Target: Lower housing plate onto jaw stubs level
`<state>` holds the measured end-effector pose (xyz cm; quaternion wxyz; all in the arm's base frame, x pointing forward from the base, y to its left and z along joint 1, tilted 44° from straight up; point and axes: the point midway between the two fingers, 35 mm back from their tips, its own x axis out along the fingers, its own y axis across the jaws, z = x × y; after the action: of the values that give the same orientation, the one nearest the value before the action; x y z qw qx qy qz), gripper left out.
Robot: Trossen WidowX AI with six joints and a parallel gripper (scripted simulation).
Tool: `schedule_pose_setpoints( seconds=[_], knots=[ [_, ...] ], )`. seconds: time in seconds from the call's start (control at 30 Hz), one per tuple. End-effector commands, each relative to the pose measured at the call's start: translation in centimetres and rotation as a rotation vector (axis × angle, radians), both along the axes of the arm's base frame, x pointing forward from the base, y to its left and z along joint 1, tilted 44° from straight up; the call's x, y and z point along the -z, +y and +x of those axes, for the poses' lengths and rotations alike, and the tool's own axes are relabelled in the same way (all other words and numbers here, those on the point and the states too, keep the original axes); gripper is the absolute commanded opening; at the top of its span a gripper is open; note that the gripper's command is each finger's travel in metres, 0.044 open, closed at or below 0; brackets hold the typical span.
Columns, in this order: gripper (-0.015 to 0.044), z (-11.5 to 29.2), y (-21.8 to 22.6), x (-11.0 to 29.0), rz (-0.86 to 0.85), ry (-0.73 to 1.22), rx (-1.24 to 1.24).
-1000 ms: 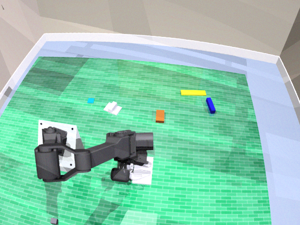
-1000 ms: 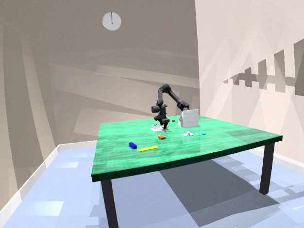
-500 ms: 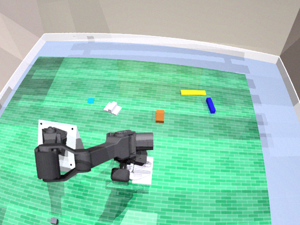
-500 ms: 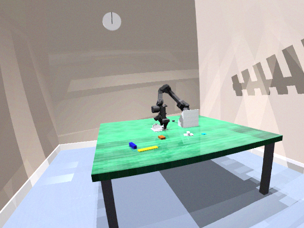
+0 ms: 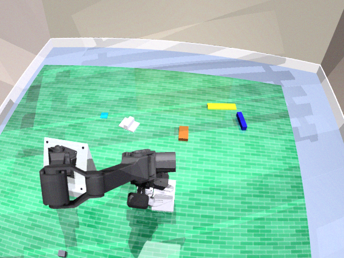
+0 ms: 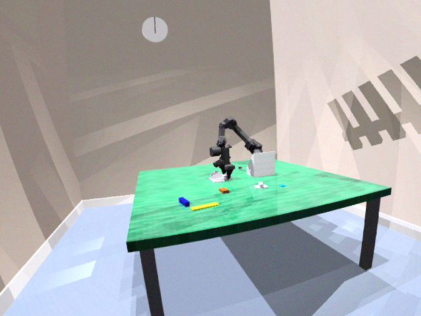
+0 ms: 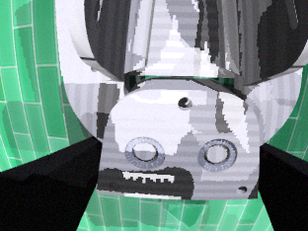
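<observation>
The white housing plate (image 7: 183, 128) is between the two black fingers of my gripper (image 7: 179, 145) (image 6: 228, 178), which is shut on its left and right edges. The plate shows two large round ringed holes and smaller dark holes. Two pale jaws (image 7: 106, 44) (image 7: 273, 44) stand beyond its upper edge in the wrist view, one each side, with a gap between them. The white base (image 5: 164, 206) (image 6: 216, 179) is on the green table, partly under the arm. The stubs under the plate are hidden, so I cannot tell whether it is fully seated.
An orange block (image 5: 183, 133) (image 6: 223, 190), a yellow bar (image 5: 221, 106) (image 6: 204, 206), a blue bar (image 5: 241, 121) (image 6: 183, 202), a white stepped piece (image 5: 129, 124) (image 6: 261, 185) and a cyan tile (image 5: 104, 115) (image 6: 282, 185) lie apart. A white bracket (image 5: 82, 165) (image 6: 264, 164) stands at the arm's base.
</observation>
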<state>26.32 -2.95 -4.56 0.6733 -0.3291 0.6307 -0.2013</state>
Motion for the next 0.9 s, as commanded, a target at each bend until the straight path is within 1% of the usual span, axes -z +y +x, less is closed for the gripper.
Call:
schedule_pose_setpoints(
  seconds=[0.0, 0.3, 0.4, 0.43, 0.87],
  knots=[
    [0.0351, -0.02, -0.01, 0.04, -0.001, 0.003, -0.004],
    [0.0351, -0.02, -0.01, 0.04, -0.001, 0.003, -0.004],
    [0.0430, 0.00, 0.00, 0.00, 0.000, 0.000, 0.000],
    [0.0440, 0.00, 0.00, 0.00, 0.000, 0.000, 0.000],
    [0.0440, 0.00, 0.00, 0.00, 0.000, 0.000, 0.000]
  ],
)
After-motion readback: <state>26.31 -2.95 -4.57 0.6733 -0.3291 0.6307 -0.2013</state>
